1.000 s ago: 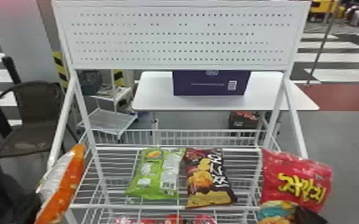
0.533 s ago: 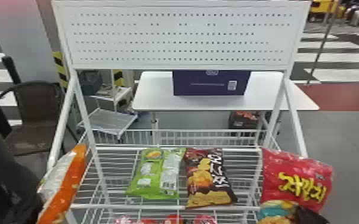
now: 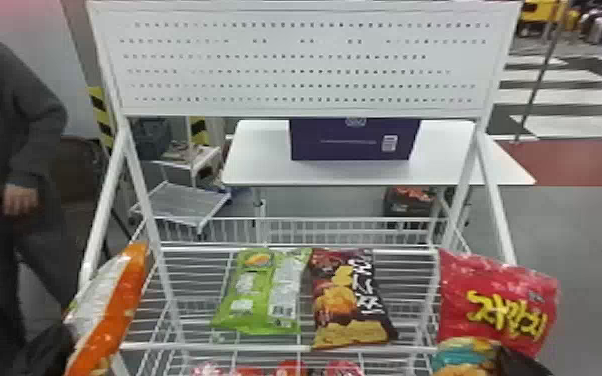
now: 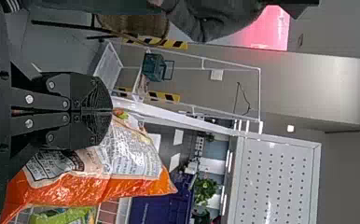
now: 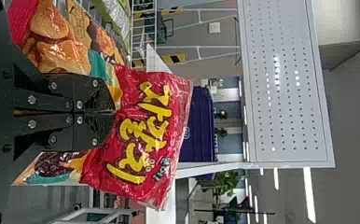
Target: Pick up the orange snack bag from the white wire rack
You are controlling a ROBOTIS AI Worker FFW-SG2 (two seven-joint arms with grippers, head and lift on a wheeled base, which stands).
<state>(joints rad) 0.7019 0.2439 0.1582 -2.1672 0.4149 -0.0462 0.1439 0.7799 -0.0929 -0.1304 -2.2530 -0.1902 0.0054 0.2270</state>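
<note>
At the lower left of the head view is my left gripper (image 3: pixel 47 345), beside the rack's left post. The orange snack bag (image 3: pixel 110 320) hangs from it, tilted, its orange side facing the rack. In the left wrist view the left gripper (image 4: pixel 112 111) is shut on an edge of the orange and white bag (image 4: pixel 99 184). My right gripper (image 3: pixel 520 361) stands at the rack's right front. Seen from the right wrist, the right gripper (image 5: pixel 115 112) is shut on nothing, beside the red snack bag (image 5: pixel 136 140). The white wire rack (image 3: pixel 285 346) stands between both.
On the rack's upper shelf lie a green bag (image 3: pixel 260 295) and a dark brown bag (image 3: pixel 347 300), side by side. Red packs (image 3: pixel 290 370) sit lower down. A perforated panel (image 3: pixel 305 65) tops the rack; behind it a white table (image 3: pixel 260 155) holds a purple box (image 3: pixel 355 142).
The orange bag, held by my left gripper, has shifted slightly to the right toward the rack. The red bag on the right has stayed in place.
</note>
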